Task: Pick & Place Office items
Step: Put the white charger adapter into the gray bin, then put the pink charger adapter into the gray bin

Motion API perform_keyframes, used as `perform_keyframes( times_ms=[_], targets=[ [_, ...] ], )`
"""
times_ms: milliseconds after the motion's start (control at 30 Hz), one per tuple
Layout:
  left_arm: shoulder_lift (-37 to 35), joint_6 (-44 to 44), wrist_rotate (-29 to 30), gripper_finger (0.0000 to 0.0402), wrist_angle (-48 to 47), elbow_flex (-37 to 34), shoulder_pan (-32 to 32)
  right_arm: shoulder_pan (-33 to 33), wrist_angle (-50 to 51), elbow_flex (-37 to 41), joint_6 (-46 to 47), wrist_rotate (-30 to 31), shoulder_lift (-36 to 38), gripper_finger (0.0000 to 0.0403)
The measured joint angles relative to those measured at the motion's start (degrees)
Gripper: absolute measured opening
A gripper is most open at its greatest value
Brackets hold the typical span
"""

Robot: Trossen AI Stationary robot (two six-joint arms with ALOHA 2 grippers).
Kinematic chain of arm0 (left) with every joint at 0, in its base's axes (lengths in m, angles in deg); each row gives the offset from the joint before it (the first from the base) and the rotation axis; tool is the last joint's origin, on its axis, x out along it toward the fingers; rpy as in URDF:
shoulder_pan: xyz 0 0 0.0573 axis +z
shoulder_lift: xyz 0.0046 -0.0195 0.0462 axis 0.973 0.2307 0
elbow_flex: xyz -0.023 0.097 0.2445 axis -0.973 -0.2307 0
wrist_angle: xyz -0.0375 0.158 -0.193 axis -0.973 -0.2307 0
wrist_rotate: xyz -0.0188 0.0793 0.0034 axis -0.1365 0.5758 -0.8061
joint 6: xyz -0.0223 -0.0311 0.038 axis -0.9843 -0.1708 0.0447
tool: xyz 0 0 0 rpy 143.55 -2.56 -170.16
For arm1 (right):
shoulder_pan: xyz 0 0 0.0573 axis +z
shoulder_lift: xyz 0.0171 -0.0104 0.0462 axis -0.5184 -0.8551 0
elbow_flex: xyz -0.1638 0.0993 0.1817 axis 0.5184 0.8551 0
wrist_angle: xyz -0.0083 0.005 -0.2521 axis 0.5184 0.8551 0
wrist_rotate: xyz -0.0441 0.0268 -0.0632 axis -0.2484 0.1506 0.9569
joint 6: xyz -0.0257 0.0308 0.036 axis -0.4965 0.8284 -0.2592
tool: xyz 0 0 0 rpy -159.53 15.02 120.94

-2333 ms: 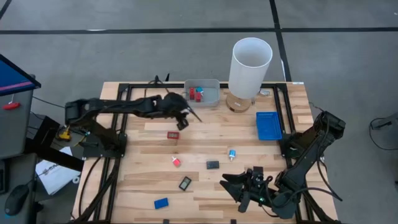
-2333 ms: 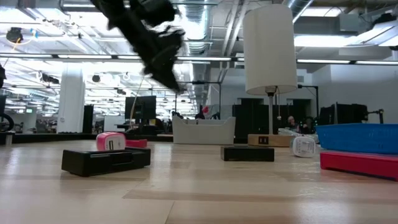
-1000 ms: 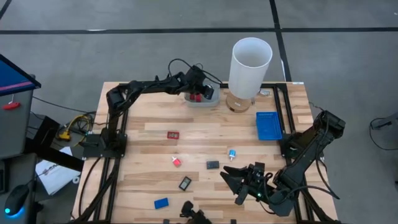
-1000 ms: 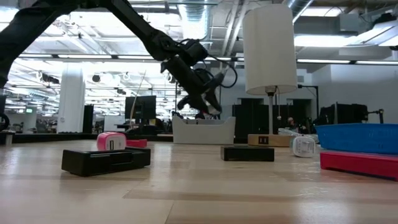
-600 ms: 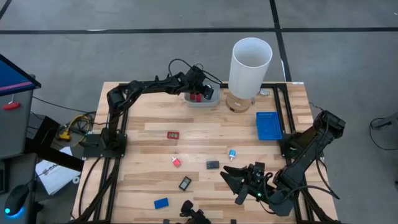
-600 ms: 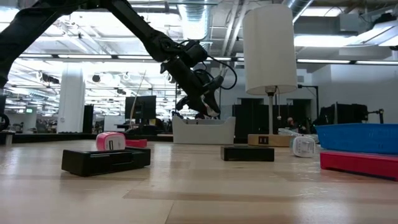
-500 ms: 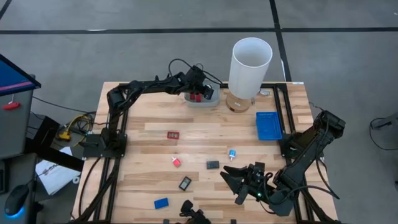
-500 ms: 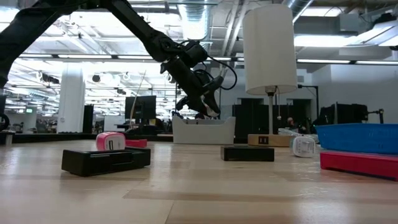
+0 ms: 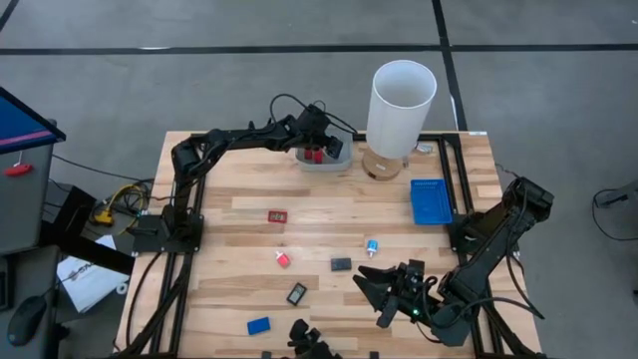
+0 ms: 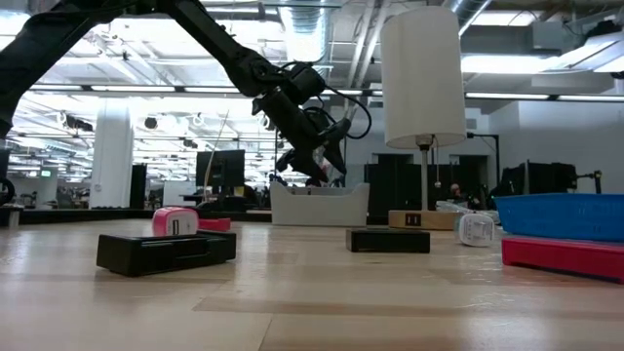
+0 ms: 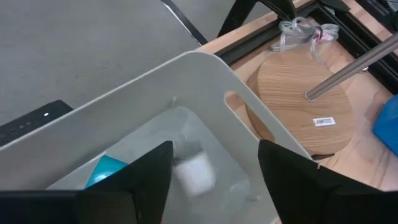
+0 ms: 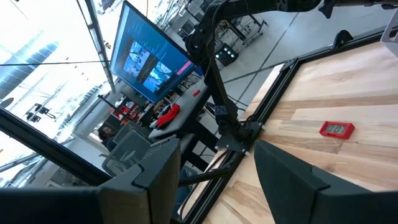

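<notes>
Grey tray (image 9: 332,152) sits at the far edge of the table (image 9: 239,224), beside the lamp's wooden base (image 9: 384,165), and my left gripper (image 9: 317,146) hangs right over it; in the wrist view its fingers (image 11: 140,186) stand apart with a small white piece (image 11: 194,174) showing between them above the tray floor — whether it rests there or is falling I cannot tell. Red blocks (image 9: 315,154) and a blue piece lie in the tray under the gripper.

Remaining office items are scattered across the table: a red framed rectangle (image 9: 276,215) toward the middle; a small red-and-white piece (image 9: 283,259) nearer me; a black block (image 9: 341,264) just beside a white-and-blue piece (image 9: 372,246); a black framed rectangle (image 9: 296,293); and a blue block (image 9: 258,325) near the front edge. The flat blue tray (image 9: 431,201) lies on the right side.

My right gripper (image 9: 387,299) waits raised at the front right of the table — its fingers (image 12: 280,180) spread wide, holding nothing.
</notes>
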Motion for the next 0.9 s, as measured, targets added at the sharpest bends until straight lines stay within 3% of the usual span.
perform_keyframes(
  times_ms=[233, 467, 667, 900],
  targets=[
    [-1.8, 1.9, -3.3, 0.0219, -0.6, -0.1, -0.1, 0.0, 0.0, 0.0, 0.0, 0.0, 0.0, 0.0198],
    [-13.3, 15.9, -8.4, 0.0180, -12.0, -2.5, -2.6, 0.0, -0.1, 0.0, -0.2, 0.0, 0.0, 0.0198],
    [-28.6, 19.6, -8.5, 0.0163, -17.1, -12.6, -5.6, 0.0, 0.3, 0.0, -0.6, 0.0, 0.0, 0.0198],
    [-47.8, 13.7, -8.4, 0.0159, -16.9, -28.8, -9.4, 0.1, 0.7, 0.0, -0.6, -0.3, 0.0, 0.0198]
  ],
)
